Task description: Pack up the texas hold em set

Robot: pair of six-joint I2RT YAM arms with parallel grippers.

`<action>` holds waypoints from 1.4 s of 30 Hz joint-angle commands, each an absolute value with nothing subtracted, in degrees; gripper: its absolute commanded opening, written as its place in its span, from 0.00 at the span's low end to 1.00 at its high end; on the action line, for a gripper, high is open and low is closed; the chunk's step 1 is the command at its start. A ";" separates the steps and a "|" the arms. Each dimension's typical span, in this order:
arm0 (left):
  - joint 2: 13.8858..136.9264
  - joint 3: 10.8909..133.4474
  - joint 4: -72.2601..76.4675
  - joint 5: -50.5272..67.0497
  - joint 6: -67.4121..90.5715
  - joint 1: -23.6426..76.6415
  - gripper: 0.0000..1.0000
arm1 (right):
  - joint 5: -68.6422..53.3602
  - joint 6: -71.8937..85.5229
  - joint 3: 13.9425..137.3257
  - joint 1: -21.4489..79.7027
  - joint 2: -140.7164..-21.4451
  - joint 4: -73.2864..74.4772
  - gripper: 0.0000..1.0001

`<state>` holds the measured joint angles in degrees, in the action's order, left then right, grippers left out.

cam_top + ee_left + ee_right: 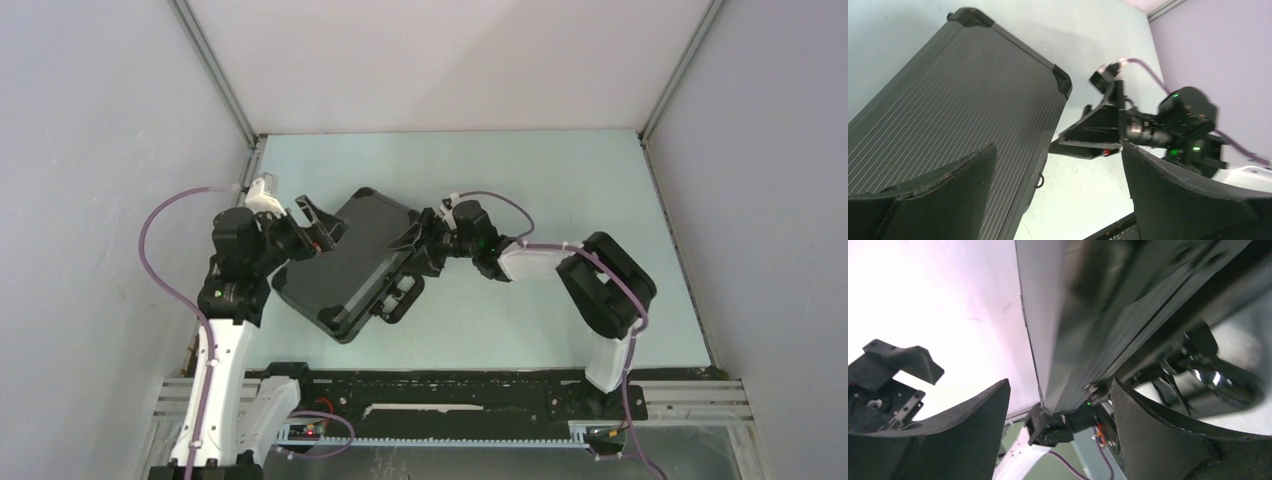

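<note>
briefcase (345,262): black; ribbed; lid shut | left gripper (317,228): spread | right gripper (415,243): spread

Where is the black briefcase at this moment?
In the top view, the black briefcase lies diagonally on the table, left of centre, between the left gripper and the right gripper.
</note>
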<state>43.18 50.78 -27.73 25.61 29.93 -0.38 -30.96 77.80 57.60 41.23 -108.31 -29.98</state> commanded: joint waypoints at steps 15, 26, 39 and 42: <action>67.22 45.24 -26.92 23.93 23.81 7.64 0.92 | -28.95 48.50 52.37 40.54 -92.02 -3.67 0.85; 73.58 34.97 -23.56 23.96 31.36 7.02 0.90 | -34.68 66.60 49.82 42.41 -105.81 -22.70 0.63; 72.51 34.28 -20.95 26.04 31.91 6.81 0.92 | -34.32 69.39 49.83 44.52 -109.19 -26.64 0.52; 72.80 34.21 -20.32 26.95 32.14 6.06 0.92 | -34.63 70.92 49.83 44.74 -110.43 -29.33 0.52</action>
